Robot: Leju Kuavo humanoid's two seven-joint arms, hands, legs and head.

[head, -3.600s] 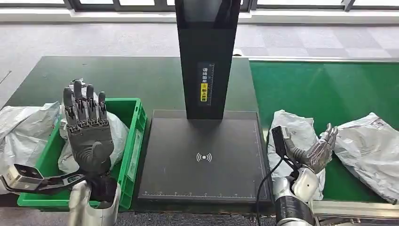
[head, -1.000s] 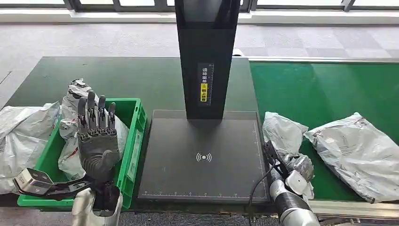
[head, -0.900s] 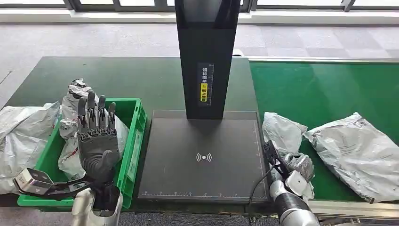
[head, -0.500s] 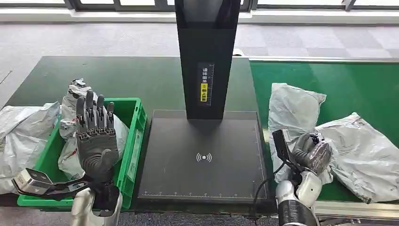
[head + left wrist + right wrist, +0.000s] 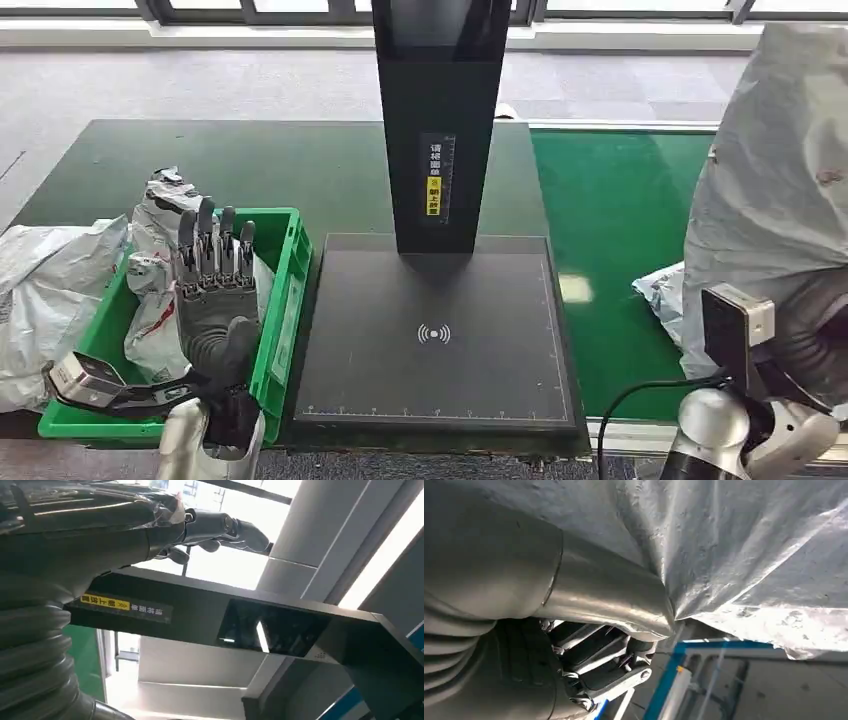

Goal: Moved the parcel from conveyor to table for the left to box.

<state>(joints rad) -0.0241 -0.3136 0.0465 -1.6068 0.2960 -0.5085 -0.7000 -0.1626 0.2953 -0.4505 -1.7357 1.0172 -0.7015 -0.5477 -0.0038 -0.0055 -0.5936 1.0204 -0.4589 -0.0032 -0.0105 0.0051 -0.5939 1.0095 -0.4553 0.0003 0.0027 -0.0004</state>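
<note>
My right hand holds a large grey plastic parcel high above the conveyor's near end, close to the head camera. The bag drapes over the hand and hides most of its fingers. In the right wrist view the crinkled parcel lies against the thumb and palm of my right hand. My left hand stands upright over the green box, fingers straight and apart, holding nothing. The left wrist view shows my left hand with its fingers stretched out.
The green box holds grey parcels, and another parcel lies left of it. A black scan platform with a tall black column fills the table's middle. A corner of a second parcel rests on the green conveyor.
My right hand closed on the near parcel on the conveyor and has raised it steeply up and to the right. The left hand has barely moved.
</note>
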